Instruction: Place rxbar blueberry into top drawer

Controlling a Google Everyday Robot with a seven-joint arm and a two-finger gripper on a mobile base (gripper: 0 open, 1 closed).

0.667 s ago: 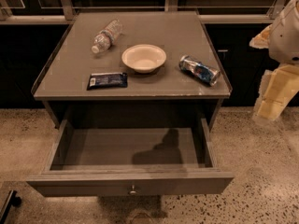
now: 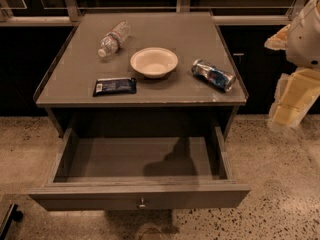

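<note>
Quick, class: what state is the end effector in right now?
End effector, at the right edge beside the table: fully open. The rxbar blueberry lies on the table, not held.

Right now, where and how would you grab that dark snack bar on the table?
Probably across the short width of the snack bar, near its middle, coming straight down from above: it lies flat on the tabletop with open space around it. The gripper hangs off to the tabletop's right.

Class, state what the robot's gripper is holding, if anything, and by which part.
Nothing: the gripper hangs right of the table, apart from the rxbar blueberry lying on top.
</note>
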